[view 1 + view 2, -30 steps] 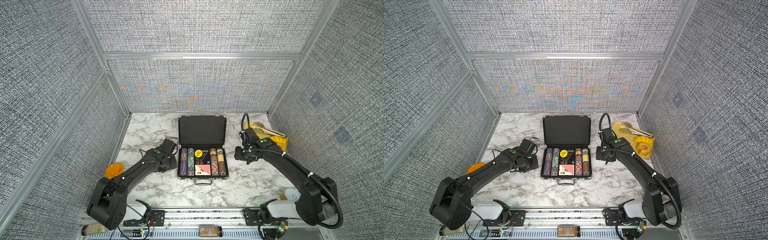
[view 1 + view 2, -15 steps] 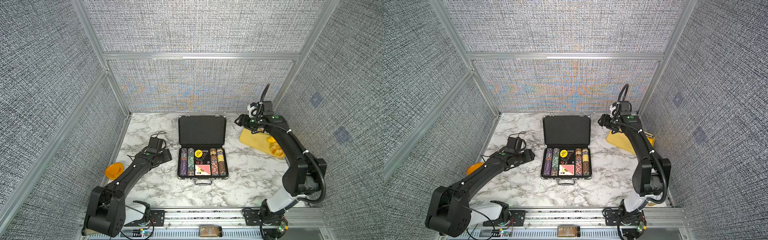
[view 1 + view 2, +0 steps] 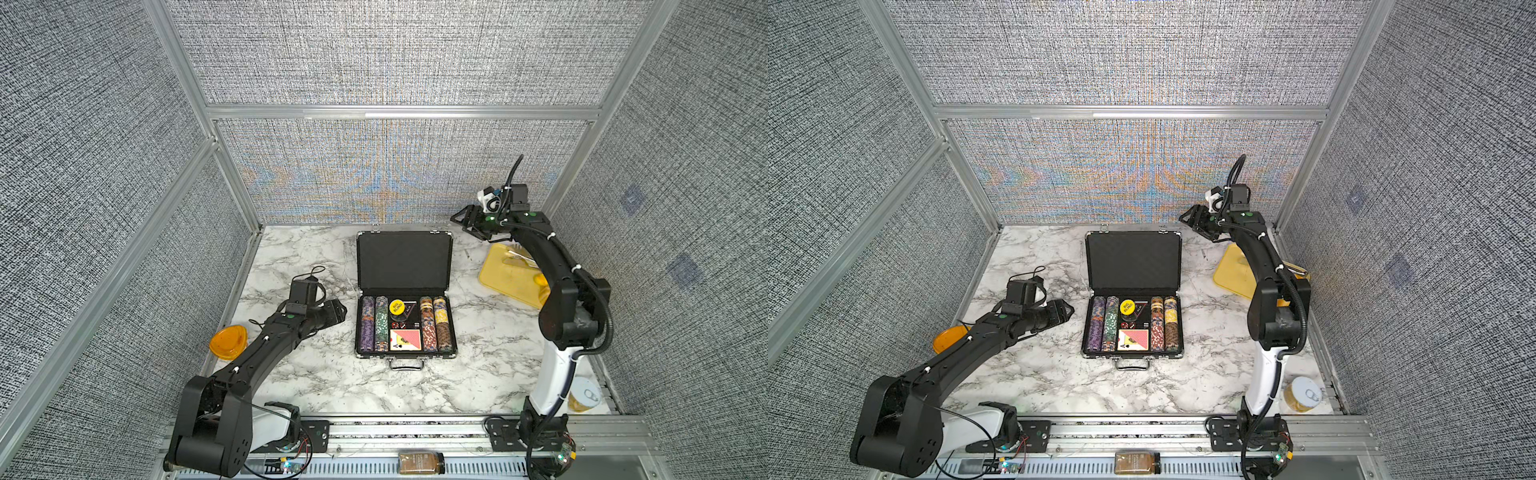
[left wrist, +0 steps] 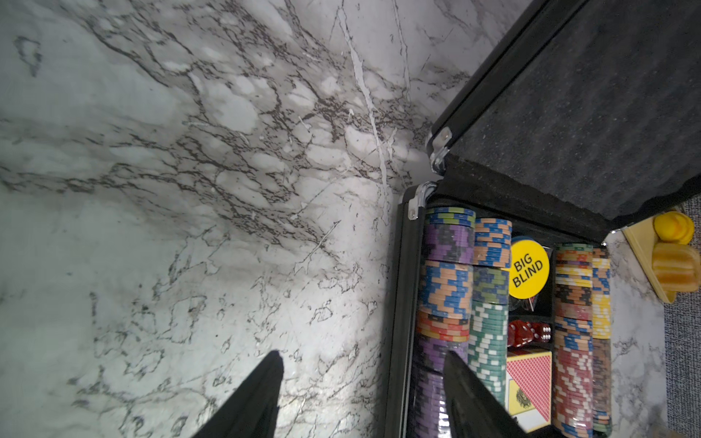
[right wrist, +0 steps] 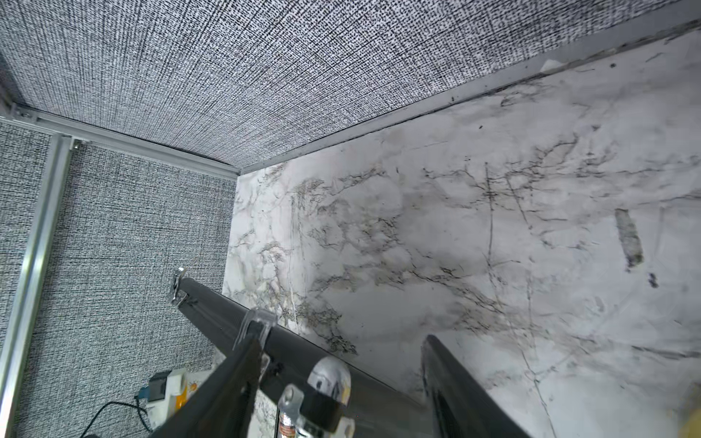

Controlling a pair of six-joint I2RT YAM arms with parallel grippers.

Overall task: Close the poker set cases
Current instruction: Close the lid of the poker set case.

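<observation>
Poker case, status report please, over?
Left gripper open beside poker case. Right gripper open near lid corner. Case open, lid raised. Nothing seen blocking it.

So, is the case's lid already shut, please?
No, the case lies open, its lid upright and the chips showing.

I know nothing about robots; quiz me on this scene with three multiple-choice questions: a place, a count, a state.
1. Relative to the black silver-edged poker case, the flat yellow plastic tray lies: A left B right C inside
2. Rows of coloured chips in the case: A two B six C four
3. The foam-lined lid is: A standing open B latched C removed
B, the tray sits beyond the case's right edge; C, two rows each side of the middle; A, its lining shows, upright.
</observation>
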